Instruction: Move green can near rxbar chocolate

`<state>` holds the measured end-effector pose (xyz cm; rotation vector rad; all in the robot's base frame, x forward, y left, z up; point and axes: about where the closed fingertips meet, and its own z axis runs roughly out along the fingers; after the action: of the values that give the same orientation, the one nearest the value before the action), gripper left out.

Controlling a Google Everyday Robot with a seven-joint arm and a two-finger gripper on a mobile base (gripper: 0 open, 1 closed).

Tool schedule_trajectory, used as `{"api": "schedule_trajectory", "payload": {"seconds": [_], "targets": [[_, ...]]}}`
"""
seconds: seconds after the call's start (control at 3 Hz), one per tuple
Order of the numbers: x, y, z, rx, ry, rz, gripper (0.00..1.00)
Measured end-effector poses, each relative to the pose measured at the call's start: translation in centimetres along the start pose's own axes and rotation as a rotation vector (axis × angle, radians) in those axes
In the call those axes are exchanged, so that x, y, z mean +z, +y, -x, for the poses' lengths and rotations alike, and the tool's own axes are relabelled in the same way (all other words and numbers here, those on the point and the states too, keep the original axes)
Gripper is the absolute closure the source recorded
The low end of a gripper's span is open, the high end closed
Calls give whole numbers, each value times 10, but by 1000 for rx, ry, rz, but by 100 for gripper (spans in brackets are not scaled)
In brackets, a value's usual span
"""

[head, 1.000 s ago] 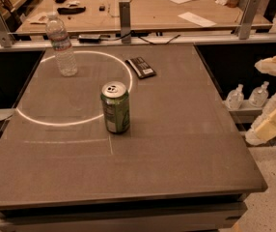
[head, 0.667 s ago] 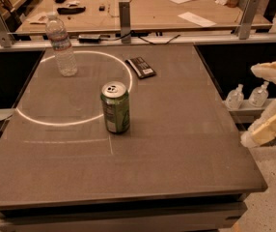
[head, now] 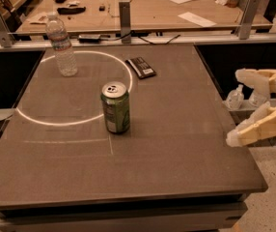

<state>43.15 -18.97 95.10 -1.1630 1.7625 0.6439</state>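
Note:
The green can [head: 116,108] stands upright near the middle of the dark table [head: 176,144], silver top with pull tab up. The rxbar chocolate [head: 141,67], a flat black bar with a white patch at its near end, lies beyond the can toward the far edge. My gripper [head: 239,108] hovers at the table's right edge, well to the right of the can. Its two pale fingers [head: 259,127] are spread apart with nothing between them.
A clear plastic water bottle [head: 62,46] stands at the far left, inside a white circle drawn on the table. A wooden bench [head: 147,6] with papers and small items lies behind a metal rail. Small bottles [head: 234,98] sit low to the right.
My gripper has moved left, closer in over the table's right edge. The can, the bar and the bottle have not moved.

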Motion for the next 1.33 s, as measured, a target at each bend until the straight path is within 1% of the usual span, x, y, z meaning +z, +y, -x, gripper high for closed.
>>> {"api": "schedule_trajectory", "payload": {"seconds": [0.33, 0.67, 1.0, 1.33], "targets": [[14, 11, 2, 28, -66, 40, 0], [15, 12, 4, 30, -72, 44, 0], [17, 14, 9, 25, -91, 78, 0], [36, 29, 7, 57, -114, 122, 0]]}}
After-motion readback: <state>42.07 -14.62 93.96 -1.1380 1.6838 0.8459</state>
